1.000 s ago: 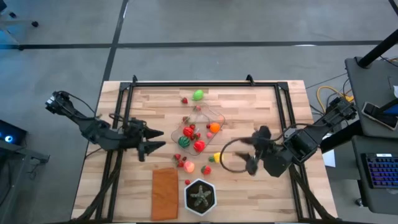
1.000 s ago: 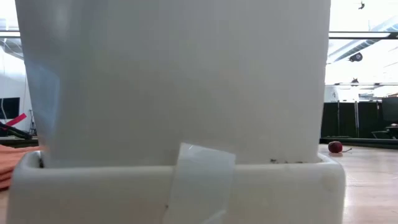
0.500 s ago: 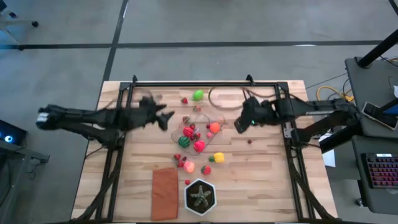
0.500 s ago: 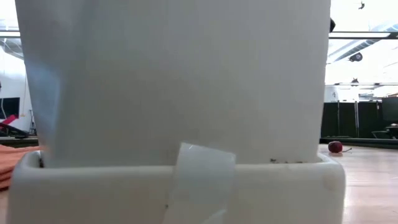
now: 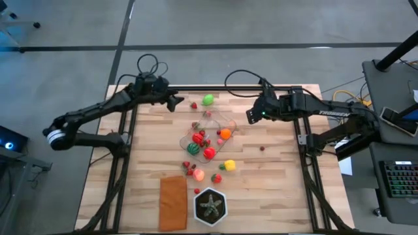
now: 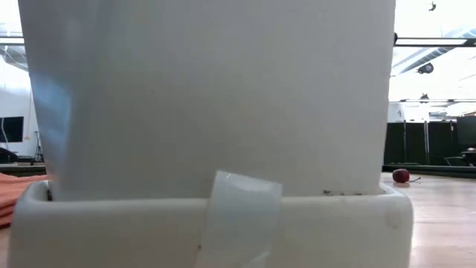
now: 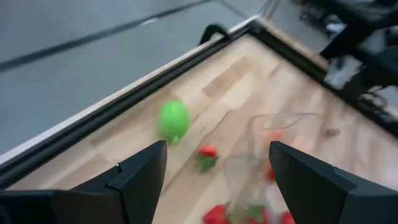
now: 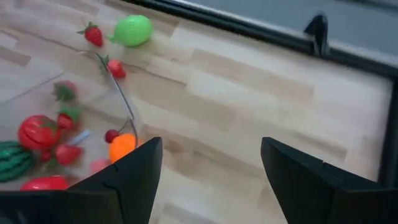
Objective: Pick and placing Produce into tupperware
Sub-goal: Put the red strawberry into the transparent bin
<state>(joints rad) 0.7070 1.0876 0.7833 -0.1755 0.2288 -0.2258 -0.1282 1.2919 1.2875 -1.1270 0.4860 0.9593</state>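
The clear tupperware (image 5: 209,134) lies mid-table with a watermelon (image 5: 193,149), a tomato (image 5: 198,138), an orange piece (image 5: 225,134) and other produce in it. A green fruit (image 5: 208,100) and a strawberry (image 5: 194,105) lie on the wood beyond it. A yellow piece (image 5: 229,165) and more produce lie on its near side. My left gripper (image 5: 175,102) hangs open at the far left, left of the green fruit (image 7: 173,119). My right gripper (image 5: 250,116) hangs open just right of the tupperware (image 8: 121,93). Both hold nothing.
An orange-brown rectangle (image 5: 172,202) and a white hexagonal pot with a green plant (image 5: 210,205) sit at the near edge. A small cherry (image 5: 262,148) lies right of the tupperware. A black frame rail (image 5: 215,87) runs along the far edge. A white object (image 6: 208,134) blocks most of the low view.
My left gripper has swung from the table's left middle toward the far edge and now hangs beside the green fruit. My right gripper has swung from the near right toward the far edge, ending beside the tupperware. Both stayed open. The produce has not moved.
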